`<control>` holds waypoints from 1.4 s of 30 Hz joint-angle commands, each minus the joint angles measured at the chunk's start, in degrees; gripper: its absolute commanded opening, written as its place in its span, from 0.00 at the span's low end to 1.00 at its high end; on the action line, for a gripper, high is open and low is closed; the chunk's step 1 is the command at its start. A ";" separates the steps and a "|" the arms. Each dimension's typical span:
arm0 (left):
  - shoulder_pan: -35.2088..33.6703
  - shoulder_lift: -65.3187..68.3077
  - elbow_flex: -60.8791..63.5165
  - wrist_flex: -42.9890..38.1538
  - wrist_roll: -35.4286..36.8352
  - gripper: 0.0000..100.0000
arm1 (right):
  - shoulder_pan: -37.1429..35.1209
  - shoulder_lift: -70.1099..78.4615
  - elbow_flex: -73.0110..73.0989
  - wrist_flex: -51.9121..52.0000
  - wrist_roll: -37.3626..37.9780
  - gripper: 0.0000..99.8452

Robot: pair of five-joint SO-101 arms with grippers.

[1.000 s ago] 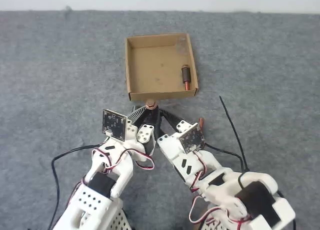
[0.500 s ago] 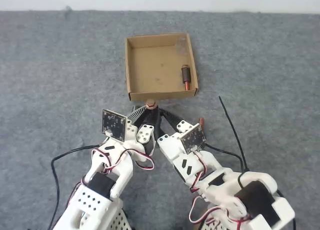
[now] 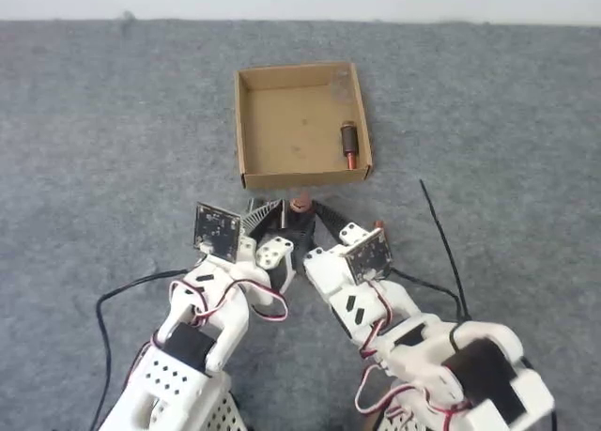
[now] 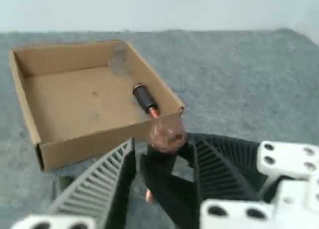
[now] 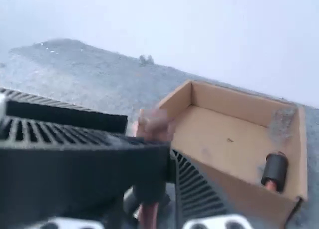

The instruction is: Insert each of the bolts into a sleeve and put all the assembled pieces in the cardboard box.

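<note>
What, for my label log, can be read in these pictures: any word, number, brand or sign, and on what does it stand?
No text can be read anywhere.
cardboard box: no print, just faint spots on its floor.
circuit board on one wrist and circuit board on the other wrist: fine marks, too small to read.
assembled piece in the box: no lettering shows.

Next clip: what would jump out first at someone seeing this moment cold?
A copper-headed bolt stands in a black sleeve where the left gripper and right gripper meet, just in front of the cardboard box. Inside the box, one assembled piece lies close along the wall on the right side in the high view.
</note>
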 commanded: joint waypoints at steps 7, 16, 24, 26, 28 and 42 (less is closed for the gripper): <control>0.79 0.70 -0.04 1.23 0.53 0.20 | 0.84 -2.68 -1.58 -2.15 -0.79 0.01; 0.62 0.53 -1.36 0.97 3.69 0.20 | 1.89 -2.59 -3.25 3.74 -1.14 0.01; 0.62 0.53 -3.21 -0.18 6.07 0.20 | 3.30 -2.59 -5.27 7.08 -1.23 0.01; -0.35 0.53 -4.09 -0.18 7.12 0.20 | 3.30 -2.59 -5.45 7.16 -1.23 0.01; -2.02 0.53 -4.44 -0.18 7.12 0.20 | 3.30 -2.59 -5.36 7.16 -1.23 0.01; -10.11 0.53 -6.90 -2.20 13.10 0.20 | 3.38 -2.59 -6.77 12.00 -1.23 0.01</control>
